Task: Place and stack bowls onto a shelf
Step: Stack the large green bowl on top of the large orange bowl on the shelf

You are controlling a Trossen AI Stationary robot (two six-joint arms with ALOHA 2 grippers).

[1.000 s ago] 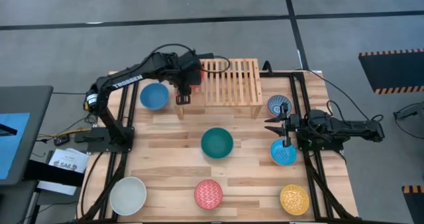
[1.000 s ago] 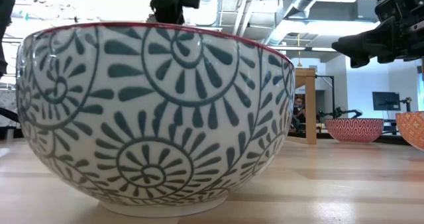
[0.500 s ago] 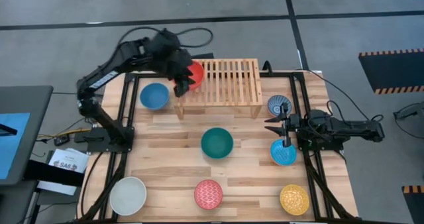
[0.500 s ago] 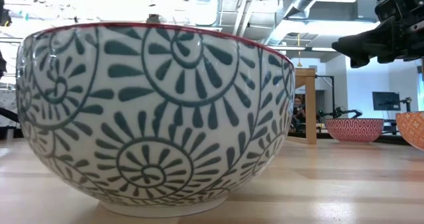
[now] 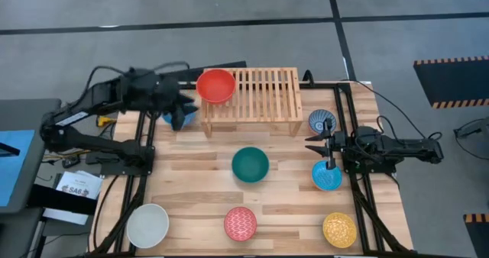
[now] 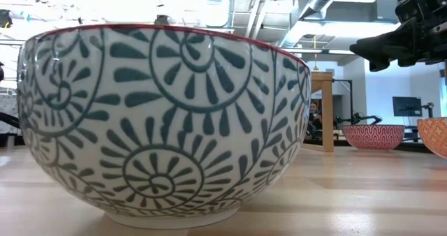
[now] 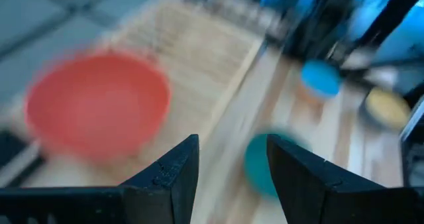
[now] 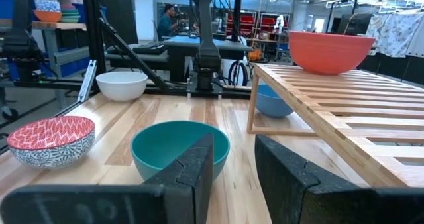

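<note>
Left arm has pulled back off the shelf (image 5: 260,94) since a second ago; the red bowl (image 5: 216,85) it carried now sits alone on the shelf's left end, rim overhanging the corner slightly. Left gripper (image 5: 177,111) is now just left of the shelf, above the blue bowl (image 5: 170,118), fingers apart, nothing between them.

Hard to see: the blue bowl is mostly covered by the gripper in the high view; left wrist view is smeared by motion. Low view is nearly filled by the blue-white bowl (image 6: 164,121), with only the red patterned bowl (image 6: 373,136) and a cropped orange one (image 6: 434,135) beside it.

Right gripper (image 5: 315,145) is right of the shelf, past its front corner, between the blue-white bowl and the light blue bowl (image 5: 327,175), fingers part-way apart, empty.

Room: rest of the shelf slats are bare. Teal bowl (image 5: 250,164) sits in front of the shelf; white bowl (image 5: 147,224) far off at the table's (image 5: 199,182) front left.
</note>
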